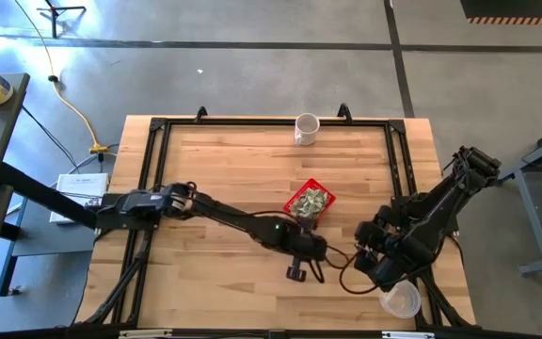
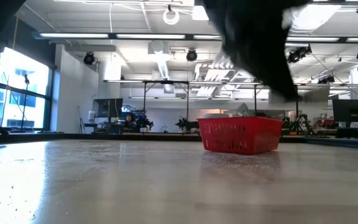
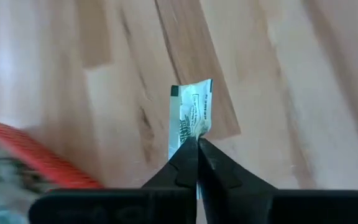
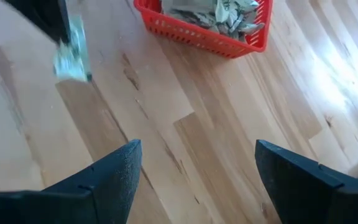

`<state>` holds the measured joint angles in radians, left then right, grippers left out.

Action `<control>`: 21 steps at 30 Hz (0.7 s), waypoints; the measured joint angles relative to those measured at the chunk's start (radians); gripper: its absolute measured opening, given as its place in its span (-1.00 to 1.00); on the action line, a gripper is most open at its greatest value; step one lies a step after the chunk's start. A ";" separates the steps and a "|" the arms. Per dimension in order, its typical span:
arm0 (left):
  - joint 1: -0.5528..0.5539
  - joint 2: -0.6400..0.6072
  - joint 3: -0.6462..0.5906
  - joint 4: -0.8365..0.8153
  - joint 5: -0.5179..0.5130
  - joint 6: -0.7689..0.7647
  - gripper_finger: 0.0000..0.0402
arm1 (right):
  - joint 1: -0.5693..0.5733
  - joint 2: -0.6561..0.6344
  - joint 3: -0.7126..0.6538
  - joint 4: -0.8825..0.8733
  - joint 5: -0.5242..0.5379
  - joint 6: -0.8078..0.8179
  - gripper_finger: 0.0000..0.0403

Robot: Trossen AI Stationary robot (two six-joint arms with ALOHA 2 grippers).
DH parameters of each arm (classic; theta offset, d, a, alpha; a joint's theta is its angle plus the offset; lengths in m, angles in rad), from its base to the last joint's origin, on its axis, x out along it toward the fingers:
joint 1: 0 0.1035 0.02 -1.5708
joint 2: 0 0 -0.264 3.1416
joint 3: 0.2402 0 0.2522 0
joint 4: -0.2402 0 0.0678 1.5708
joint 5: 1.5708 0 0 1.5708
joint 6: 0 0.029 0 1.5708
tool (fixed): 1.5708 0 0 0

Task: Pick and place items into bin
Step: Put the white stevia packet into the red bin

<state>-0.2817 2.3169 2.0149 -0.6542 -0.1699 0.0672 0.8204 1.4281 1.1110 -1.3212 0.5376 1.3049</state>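
The red basket (image 1: pixel 309 202) sits near the table's middle, holding several crumpled green-and-white paper pieces (image 4: pixel 219 14); it also shows in the low view (image 2: pixel 240 134). My left gripper (image 1: pixel 296 271) hovers just near of the basket, shut on one paper piece (image 3: pixel 190 115). That piece also shows in the right wrist view (image 4: pixel 72 53). My right gripper (image 4: pixel 197 174) is open above bare wood to the right of the left gripper (image 1: pixel 363 252). No loose pieces show on the table. My left gripper pinches one end (image 3: pixel 194 134) of the paper piece between its two fingertips, coming from above and pointing down. The rest of the piece sticks out beyond the fingertips. It hangs below the gripper, clear of the table (image 4: pixel 72 53).
A white mug (image 1: pixel 306 129) stands at the table's far edge. A clear plastic cup (image 1: pixel 401 301) stands at the near right corner, beside my right arm. A black frame (image 1: pixel 158 132) borders the table. Bare wood lies left of the basket.
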 joint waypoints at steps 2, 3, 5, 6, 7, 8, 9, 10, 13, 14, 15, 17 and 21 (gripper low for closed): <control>0.001 0.000 0.092 -0.091 -0.003 0.000 -0.84 | 0.007 0.000 0.000 -0.015 -0.005 0.001 0.50; 0.004 0.000 0.138 -0.137 -0.016 0.000 -0.89 | 0.011 0.000 0.000 -0.023 -0.004 0.004 0.50; 0.018 -0.001 0.218 -0.229 -0.083 -0.001 -0.89 | 0.018 0.000 0.000 -0.043 -0.006 0.022 0.50; 0.028 -0.002 0.249 -0.264 -0.120 -0.001 -0.89 | 0.024 0.000 0.000 -0.061 -0.011 0.034 0.50; 0.041 -0.005 0.273 -0.297 -0.159 -0.003 -0.88 | 0.030 0.000 -0.001 -0.074 -0.016 0.049 0.50; 0.059 -0.008 0.287 -0.331 -0.189 -0.010 -0.86 | 0.037 0.000 -0.002 -0.083 -0.019 0.063 0.50; 0.084 -0.008 0.296 -0.361 -0.206 -0.020 -0.84 | 0.046 0.000 -0.002 -0.091 -0.023 0.076 0.50; 0.111 -0.008 0.299 -0.386 -0.212 -0.038 -0.84 | 0.055 0.000 -0.002 -0.098 -0.028 0.088 0.50; 0.198 -0.002 0.296 -0.437 -0.121 -0.083 -0.87 | 0.082 0.000 -0.002 -0.098 -0.038 0.110 0.50; 0.224 -0.001 0.292 -0.438 -0.051 -0.103 -0.88 | 0.090 0.000 -0.002 -0.097 -0.042 0.111 0.50; 0.247 0.005 0.287 -0.434 0.010 -0.133 -0.88 | 0.095 0.000 -0.002 -0.097 -0.046 0.112 0.50; 0.282 0.016 0.268 -0.447 0.083 -0.193 -0.83 | 0.103 0.000 -0.002 -0.097 -0.048 0.113 0.50; 0.313 0.021 0.213 -0.457 0.116 -0.284 -0.47 | 0.109 0.000 -0.002 -0.097 -0.058 0.113 0.50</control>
<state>0.0315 2.3378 2.2283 -1.1108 -0.0539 -0.2163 0.9292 1.4281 1.1095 -1.4178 0.4797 1.4178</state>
